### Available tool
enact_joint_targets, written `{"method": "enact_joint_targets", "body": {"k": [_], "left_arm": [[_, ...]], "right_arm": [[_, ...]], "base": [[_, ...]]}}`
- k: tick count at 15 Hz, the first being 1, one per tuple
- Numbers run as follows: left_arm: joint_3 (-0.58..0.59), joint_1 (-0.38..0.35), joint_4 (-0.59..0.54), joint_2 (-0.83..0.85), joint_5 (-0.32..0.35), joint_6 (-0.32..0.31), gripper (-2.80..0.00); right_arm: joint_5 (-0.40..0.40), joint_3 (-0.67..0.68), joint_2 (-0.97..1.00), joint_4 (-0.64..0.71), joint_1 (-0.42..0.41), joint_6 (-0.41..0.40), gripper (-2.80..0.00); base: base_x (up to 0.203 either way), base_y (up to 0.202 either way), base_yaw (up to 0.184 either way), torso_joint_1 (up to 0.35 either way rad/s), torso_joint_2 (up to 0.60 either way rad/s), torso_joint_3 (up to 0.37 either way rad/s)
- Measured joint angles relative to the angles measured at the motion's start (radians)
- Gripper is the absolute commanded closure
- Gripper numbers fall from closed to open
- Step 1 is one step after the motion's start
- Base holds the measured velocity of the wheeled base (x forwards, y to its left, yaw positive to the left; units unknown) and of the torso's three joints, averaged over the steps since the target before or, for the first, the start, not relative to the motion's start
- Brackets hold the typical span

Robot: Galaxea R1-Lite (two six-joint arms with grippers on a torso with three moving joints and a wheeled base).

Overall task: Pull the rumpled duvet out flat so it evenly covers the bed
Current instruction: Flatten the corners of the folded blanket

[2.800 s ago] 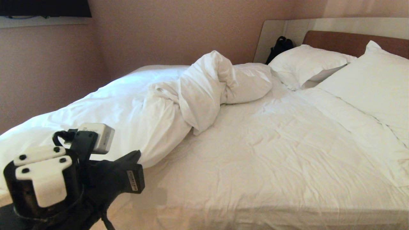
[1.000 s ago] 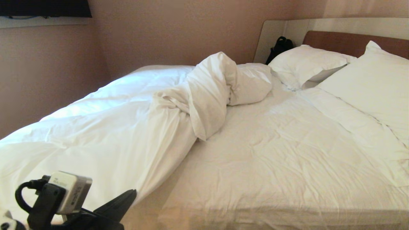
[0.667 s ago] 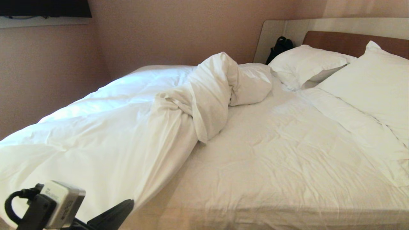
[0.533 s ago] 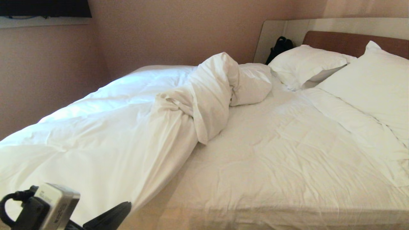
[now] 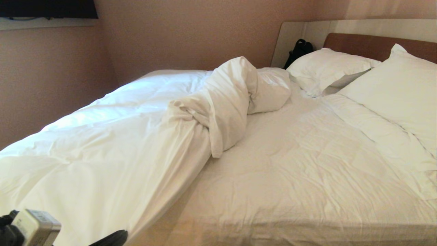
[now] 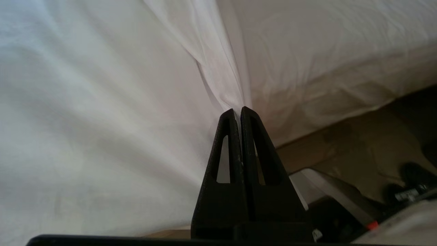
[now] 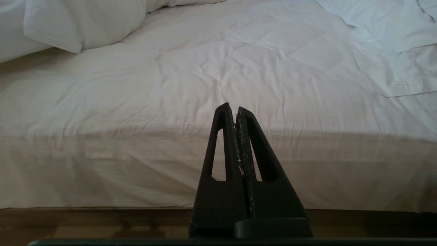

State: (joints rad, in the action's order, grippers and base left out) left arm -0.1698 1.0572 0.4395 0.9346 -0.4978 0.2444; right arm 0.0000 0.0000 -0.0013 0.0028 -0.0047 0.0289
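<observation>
Half the bed [image 5: 307, 177] lies bare; the white duvet [image 5: 112, 143] is bunched in a twisted ridge on its left side, its edge pinched in the left pincer [image 6: 241, 110]. Right pincer [image 7: 235, 108] pressed together, empty; two pillows [image 5: 392, 89] by the headboard.

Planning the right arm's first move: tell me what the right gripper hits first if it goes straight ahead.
The right gripper, shut and empty, points at the near side of the bed. It would probably meet the sheeted mattress edge first; nothing shows between, though the gap is hard to judge.
</observation>
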Motion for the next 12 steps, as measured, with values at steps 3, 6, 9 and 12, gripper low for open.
{"method": "enact_joint_targets", "body": {"k": [3,6,9,12], "left_arm": [[0.000,0.001,-0.036,-0.042,0.025,-0.015,0.00],[0.003,0.001,-0.036,-0.063,0.029,-0.025,0.00],[0.028,0.001,-0.035,-0.090,0.051,-0.070,0.00],[0.061,0.000,-0.033,-0.129,0.107,-0.125,0.00]], "right_arm": [[0.000,0.000,0.000,0.000,0.000,0.000,0.00],[0.000,0.000,0.000,0.000,0.000,0.000,0.00],[0.000,0.000,0.000,0.000,0.000,0.000,0.00],[0.000,0.000,0.000,0.000,0.000,0.000,0.00]], "base": [[0.000,0.000,0.000,0.000,0.00,0.000],[0.000,0.000,0.000,0.000,0.00,0.000],[0.000,0.000,0.000,0.000,0.00,0.000],[0.000,0.000,0.000,0.000,0.00,0.000]]}}
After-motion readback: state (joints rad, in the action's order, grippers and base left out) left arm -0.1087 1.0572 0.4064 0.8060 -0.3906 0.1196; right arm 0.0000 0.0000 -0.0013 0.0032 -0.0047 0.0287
